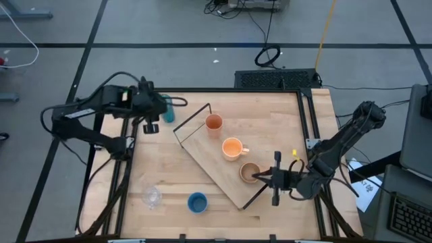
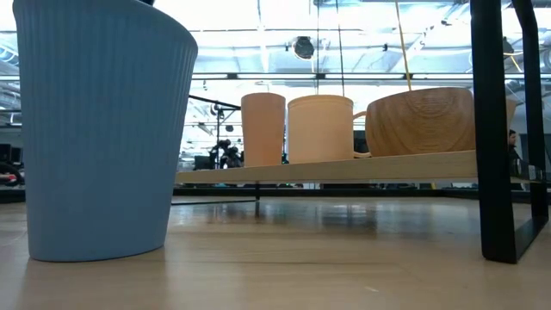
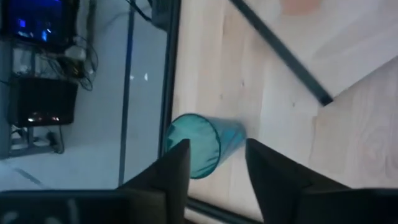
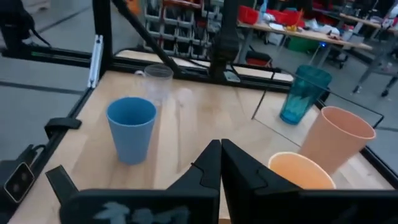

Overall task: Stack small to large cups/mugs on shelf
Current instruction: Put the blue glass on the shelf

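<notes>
The shelf [image 1: 214, 164] lies slantwise across the table. On it stand the small orange cup [image 1: 213, 122], the orange handled mug [image 1: 232, 148] and the tan handled mug [image 1: 248, 172]. The teal tumbler [image 1: 169, 117] stands at the table's far left corner. My left gripper [image 3: 217, 144] is open above it, with a finger on either side of the tumbler [image 3: 200, 144]. My right gripper [image 1: 258, 177] is shut beside the tan mug, on the side toward the table's right edge. The blue cup [image 1: 197, 202] and the clear glass [image 1: 151, 196] stand near the near edge. My right gripper [image 4: 221, 144] reaches level from the table's right side, and its shut fingertips are at the tan mug's right edge [image 1: 255, 175]. The fingers hide the mug in the wrist view, so I cannot tell whether they touch it.
The shelf's black wire brackets [image 1: 192, 118] [image 1: 255, 197] stand up at both short ends. Black frame rails [image 1: 310, 128] run along the table's sides. Bare tabletop [image 1: 155, 162] lies between the shelf and the left edge.
</notes>
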Robot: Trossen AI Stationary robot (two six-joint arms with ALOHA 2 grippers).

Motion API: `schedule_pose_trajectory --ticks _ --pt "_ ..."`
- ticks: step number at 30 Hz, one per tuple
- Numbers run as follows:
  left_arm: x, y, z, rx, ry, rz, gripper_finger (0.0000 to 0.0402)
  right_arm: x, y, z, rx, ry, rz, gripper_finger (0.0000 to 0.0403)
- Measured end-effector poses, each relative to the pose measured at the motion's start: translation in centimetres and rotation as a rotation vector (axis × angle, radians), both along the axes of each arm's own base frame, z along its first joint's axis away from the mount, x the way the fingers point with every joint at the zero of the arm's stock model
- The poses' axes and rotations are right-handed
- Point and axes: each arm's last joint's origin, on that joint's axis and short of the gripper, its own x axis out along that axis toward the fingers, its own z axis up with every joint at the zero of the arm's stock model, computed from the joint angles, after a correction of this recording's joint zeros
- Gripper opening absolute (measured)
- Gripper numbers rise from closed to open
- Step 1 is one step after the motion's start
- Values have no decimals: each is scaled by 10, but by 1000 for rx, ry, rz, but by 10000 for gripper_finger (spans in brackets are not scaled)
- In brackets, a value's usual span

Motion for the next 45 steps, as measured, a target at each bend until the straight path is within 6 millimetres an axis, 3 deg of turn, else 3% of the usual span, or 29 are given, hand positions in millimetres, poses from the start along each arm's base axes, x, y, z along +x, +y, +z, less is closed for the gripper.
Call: schedule_pose_trajectory --ticks 4,11,20,25,32,39,45 --pt "5 13 -7 -1 87 16 184 0 2 -6 6 -20 74 0" --pt "8 34 -17 -57 213 -2 189 -1 3 -14 29 -64 147 0" --pt "2 54 -19 -141 226 -44 191 -2 2 -17 19 -53 148 0" --pt "-3 65 -20 -157 221 -26 224 -2 2 -17 7 -48 150 0" --pt "6 78 -28 -203 231 -25 263 -2 2 -17 -20 -46 157 0" --pt "22 86 -44 -265 275 -39 251 -6 6 -15 -31 -55 182 0" --pt "22 87 -72 -307 318 -38 237 -9 8 -15 -29 -58 196 0"
